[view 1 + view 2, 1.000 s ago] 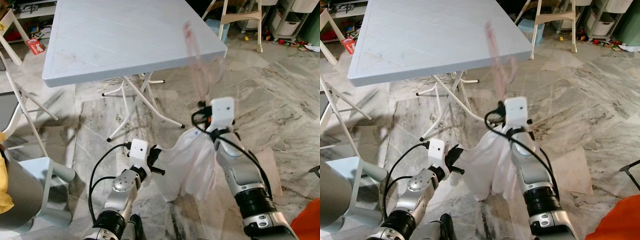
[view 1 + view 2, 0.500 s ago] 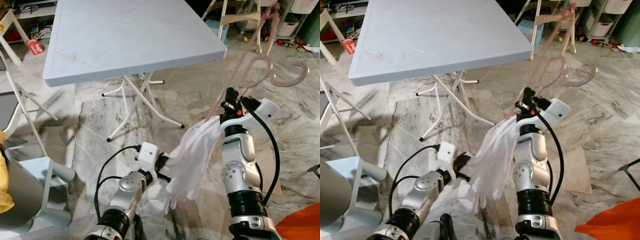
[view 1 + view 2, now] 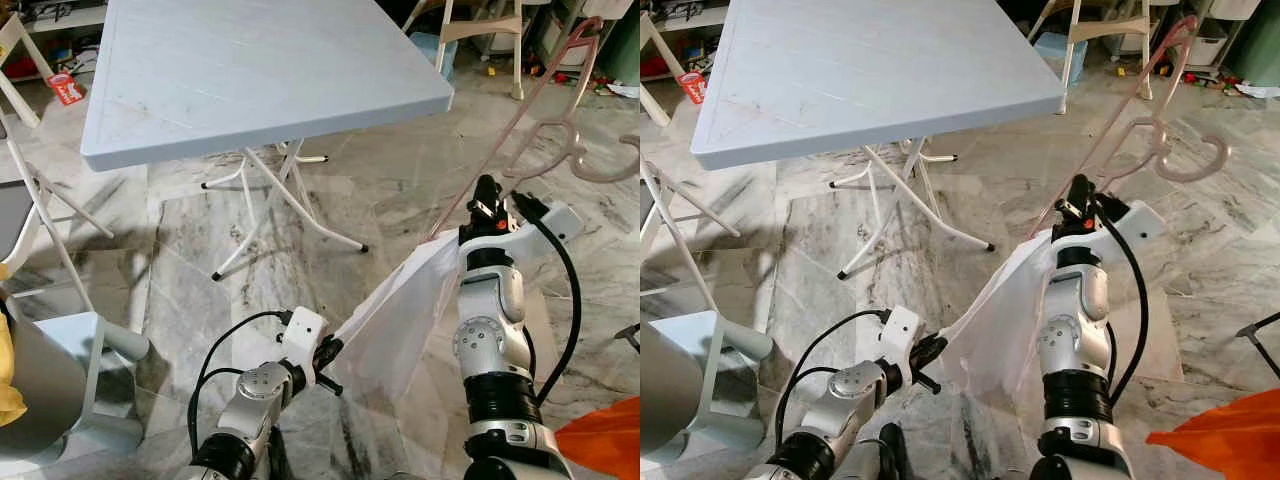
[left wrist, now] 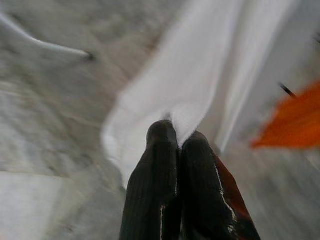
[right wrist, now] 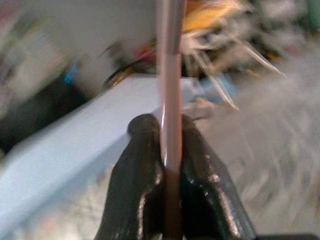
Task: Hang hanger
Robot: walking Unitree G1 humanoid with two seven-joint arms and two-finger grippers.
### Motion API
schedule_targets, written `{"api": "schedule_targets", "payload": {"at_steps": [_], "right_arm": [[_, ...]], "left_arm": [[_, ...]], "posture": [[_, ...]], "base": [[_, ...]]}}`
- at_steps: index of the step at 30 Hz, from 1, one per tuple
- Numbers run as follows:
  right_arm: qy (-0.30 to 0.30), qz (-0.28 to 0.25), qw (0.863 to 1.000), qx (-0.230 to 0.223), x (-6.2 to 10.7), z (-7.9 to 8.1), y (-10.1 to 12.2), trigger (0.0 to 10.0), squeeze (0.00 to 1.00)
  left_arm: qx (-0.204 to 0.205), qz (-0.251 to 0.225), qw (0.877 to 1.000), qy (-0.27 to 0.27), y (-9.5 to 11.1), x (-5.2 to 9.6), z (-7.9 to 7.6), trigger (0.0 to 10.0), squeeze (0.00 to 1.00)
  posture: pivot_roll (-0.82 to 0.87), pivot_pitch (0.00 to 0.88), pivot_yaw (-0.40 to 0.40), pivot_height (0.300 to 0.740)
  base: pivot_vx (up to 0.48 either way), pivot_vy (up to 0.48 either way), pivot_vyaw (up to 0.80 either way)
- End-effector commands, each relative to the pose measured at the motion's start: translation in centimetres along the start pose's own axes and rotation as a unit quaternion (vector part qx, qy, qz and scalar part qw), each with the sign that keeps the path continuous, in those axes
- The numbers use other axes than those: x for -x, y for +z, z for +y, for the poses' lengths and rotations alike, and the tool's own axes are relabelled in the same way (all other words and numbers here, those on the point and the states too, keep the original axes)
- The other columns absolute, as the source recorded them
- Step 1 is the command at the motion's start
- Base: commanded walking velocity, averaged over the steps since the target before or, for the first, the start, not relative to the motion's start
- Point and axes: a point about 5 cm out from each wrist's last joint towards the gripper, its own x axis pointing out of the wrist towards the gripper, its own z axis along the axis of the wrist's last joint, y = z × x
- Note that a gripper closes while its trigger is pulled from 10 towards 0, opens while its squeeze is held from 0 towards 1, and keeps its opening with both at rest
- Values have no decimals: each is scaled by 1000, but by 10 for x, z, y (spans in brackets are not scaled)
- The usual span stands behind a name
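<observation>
- Two grippers share the load in the left eye view: the right gripper (image 3: 487, 190), at the right of the frame, is clamped on a thin arm of the pink hanger (image 3: 560, 130), whose hook curls toward the upper right edge, while the white cloth (image 3: 405, 315) droops from it toward lower centre.
- Right eye view: the left gripper (image 3: 932, 352), low in the frame, pinches the cloth's bottom corner, pulling it taut. Behind, at upper left, stands a pale folding table (image 3: 870, 75) on a marble floor (image 3: 1200, 250); an orange fabric (image 3: 1220, 445) sits at the lower right corner.
- Left wrist view: fingers (image 4: 160, 165) closed together on a fold of soft, limp cloth.
- Right wrist view: fingers (image 5: 145, 165) squeeze the slim, smooth rod; it looks light, stiff and likely slippery, so holding nearer the hook should steady it.
</observation>
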Motion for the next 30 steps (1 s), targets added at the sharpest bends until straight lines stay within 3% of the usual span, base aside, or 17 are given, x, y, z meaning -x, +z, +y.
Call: {"api": "schedule_targets", "payload": {"at_steps": [1,2,4,7,12,14,18,21,24,25,27,30], "right_arm": [[109,40,987,112,7,20,-14,10000,0],[109,40,987,112,7,20,-14,10000,0],[137,60,975,166,12,18,-20,10000,0],[193,99,947,239,23,12,-30,10000,0],[214,135,930,268,30,-2,-34,10000,0],[250,155,905,307,39,-11,-35,10000,0],[274,160,897,308,44,-14,-34,10000,0],[299,180,881,320,55,-24,-33,10000,0],[305,194,880,309,59,-29,-33,10000,0],[331,217,868,299,68,-31,-35,10000,0],[344,226,861,299,72,-31,-36,10000,0],[392,268,825,307,89,-35,-40,10000,0]], "left_arm": [[-7,-49,997,59,19,1,17,0,0],[-7,-49,997,59,19,1,17,0,0],[-7,-57,995,78,23,3,23,0,0],[-2,-68,989,130,26,8,41,0,0],[-4,-83,981,177,30,13,54,0,0],[-5,-93,975,203,35,17,64,0,0],[-4,-93,972,216,36,19,70,0,0],[-4,-92,970,226,37,22,77,0,0],[-3,-91,970,227,37,22,78,0,0],[-1,-89,970,226,35,21,76,0,0],[0,-88,970,224,34,21,75,0,0],[1,-87,971,222,32,19,71,0,0]], "posture": [[-50,183,-19,740],[-50,183,-19,740],[-50,183,-19,740],[-55,183,-21,740],[-58,182,-23,740],[-56,182,-23,740],[-52,183,-25,740],[-50,184,-26,740],[-51,184,-27,740],[-52,187,-24,740],[-55,186,-25,740],[-60,186,-23,740]], "base": [[0,0,0],[0,0,0],[0,0,0],[0,0,0],[0,0,0],[0,0,0],[0,0,0],[0,0,0],[0,0,0],[0,0,0],[0,0,0],[0,0,0]]}}
